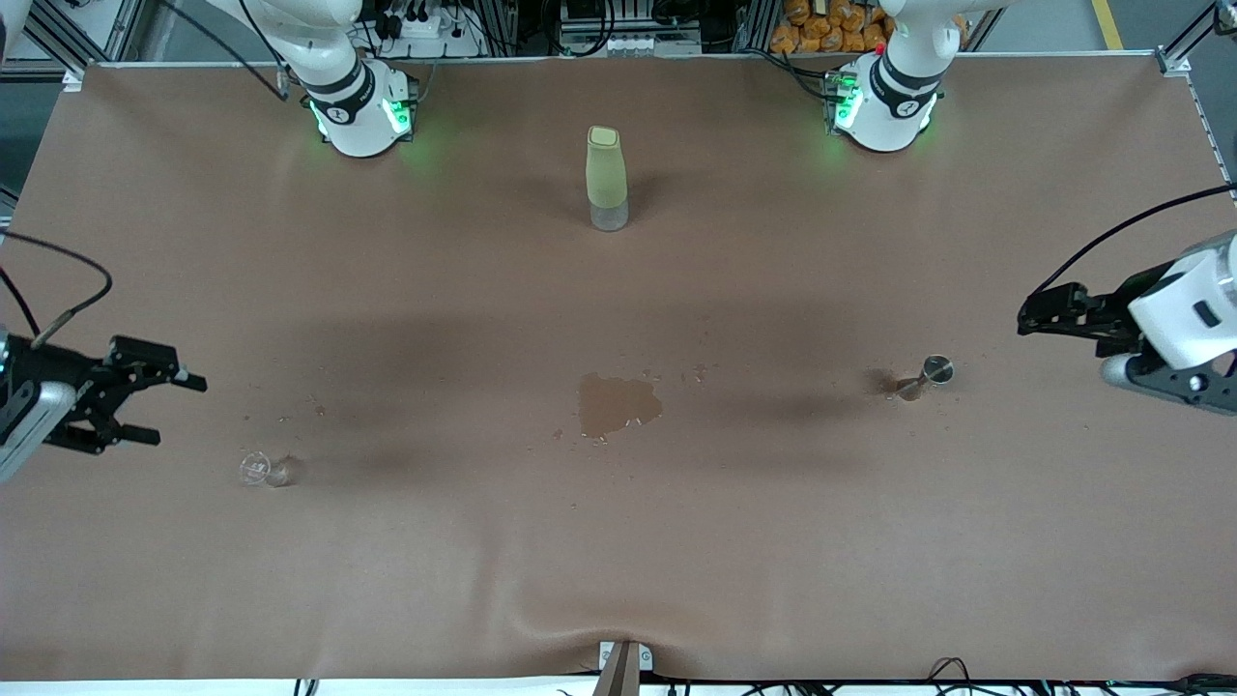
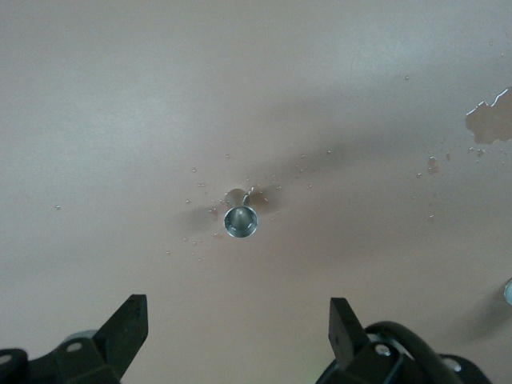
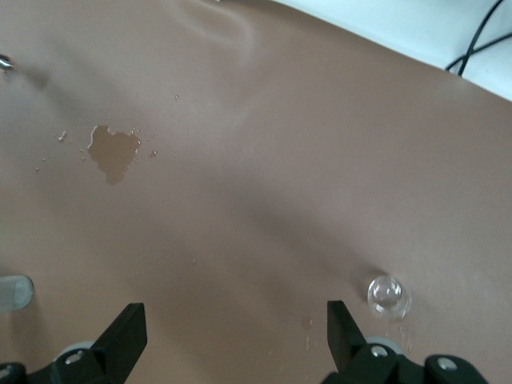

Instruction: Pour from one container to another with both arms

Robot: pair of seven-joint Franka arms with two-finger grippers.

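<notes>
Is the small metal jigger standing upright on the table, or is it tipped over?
Upright. The metal jigger stands on its base on the table; the left wrist view looks straight down into its round open rim. Whether it holds liquid cannot be told.

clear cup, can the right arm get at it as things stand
Probably yes. The clear cup stands alone on the table cover toward the right arm's end, with nothing around it. The right gripper hangs close by with its fingers open and nothing held, so the way down looks free.

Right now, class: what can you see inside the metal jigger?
Looking down into the metal jigger from the left wrist view, only its shiny bowl shows; no liquid is discernible. Its lower half shows beside the rim.
</notes>
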